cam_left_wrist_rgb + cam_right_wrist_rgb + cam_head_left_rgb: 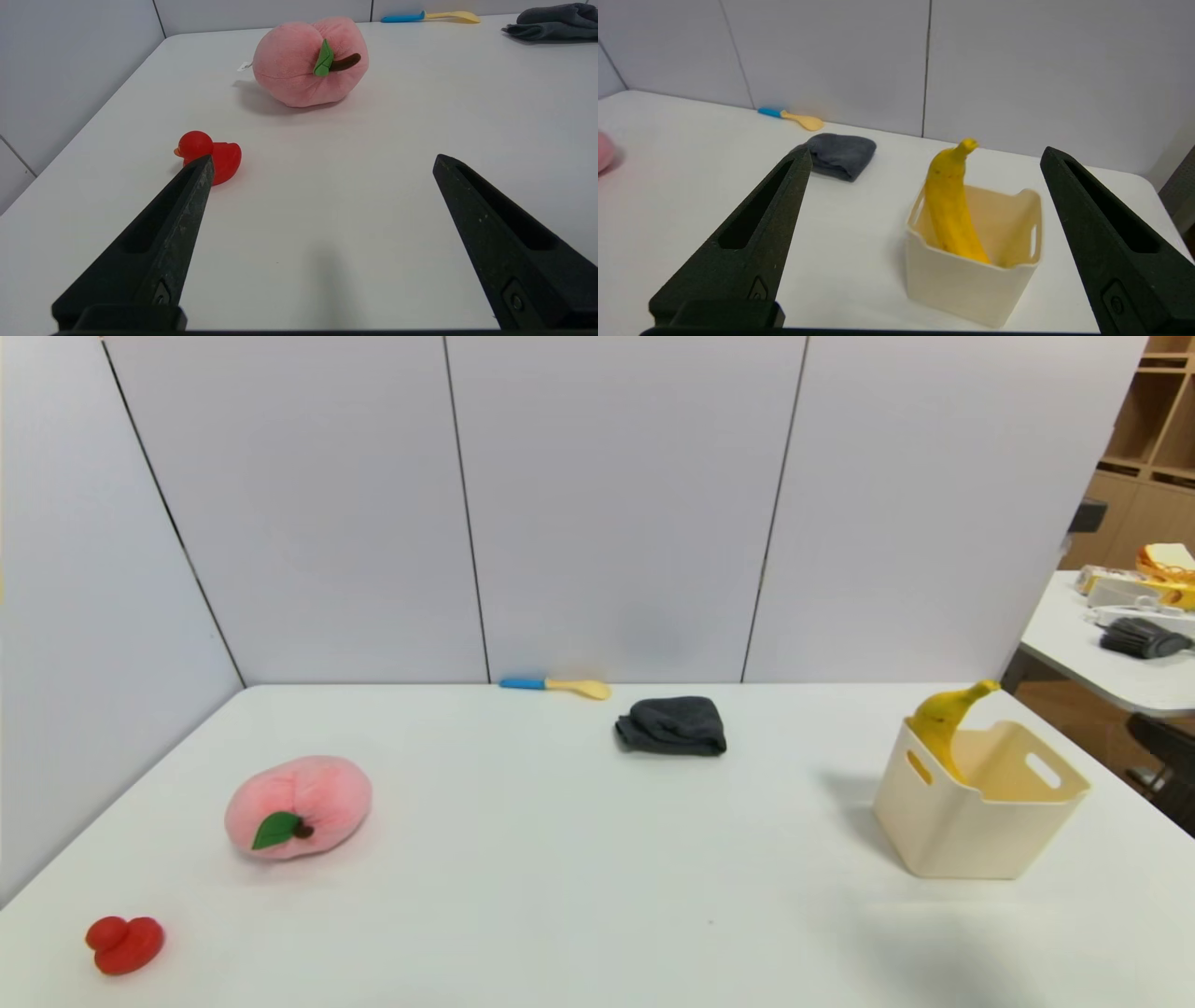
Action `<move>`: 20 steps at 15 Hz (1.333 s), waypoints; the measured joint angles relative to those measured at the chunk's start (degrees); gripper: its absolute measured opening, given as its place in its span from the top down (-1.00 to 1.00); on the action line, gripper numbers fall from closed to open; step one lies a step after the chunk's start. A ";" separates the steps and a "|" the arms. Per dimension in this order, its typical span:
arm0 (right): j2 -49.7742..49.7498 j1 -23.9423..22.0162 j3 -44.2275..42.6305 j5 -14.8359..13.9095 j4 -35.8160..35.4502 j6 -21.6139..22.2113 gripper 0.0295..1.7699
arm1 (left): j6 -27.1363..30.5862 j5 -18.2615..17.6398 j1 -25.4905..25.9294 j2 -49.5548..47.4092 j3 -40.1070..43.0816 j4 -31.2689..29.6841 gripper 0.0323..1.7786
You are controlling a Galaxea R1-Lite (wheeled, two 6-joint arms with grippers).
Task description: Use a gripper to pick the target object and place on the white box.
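White counter (560,859) | banana (938,728) stands in white box (980,831), frame right | we see right pincer (924,156) wide, left pincer (322,161) wide

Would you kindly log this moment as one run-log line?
banana: standing in white box, stem above rim | right gripper: open, empty, apart from box | left gripper: open, near red duck

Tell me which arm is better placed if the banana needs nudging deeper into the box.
Right. Its open gripper faces the banana leaning in the box; the left gripper faces the peach.
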 joint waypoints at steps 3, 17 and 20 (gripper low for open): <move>-9.92 3.91 4.34 -1.49 5.92 -0.11 -0.91 | 0.00 -0.02 0.00 0.00 0.00 0.00 -0.90; -38.64 14.48 19.91 -24.81 22.86 1.45 -0.91 | 0.00 0.00 0.00 0.00 0.00 0.00 -0.90; -43.36 14.08 19.96 -26.03 25.33 2.06 -0.91 | 0.01 0.00 0.00 0.00 0.00 0.00 -0.90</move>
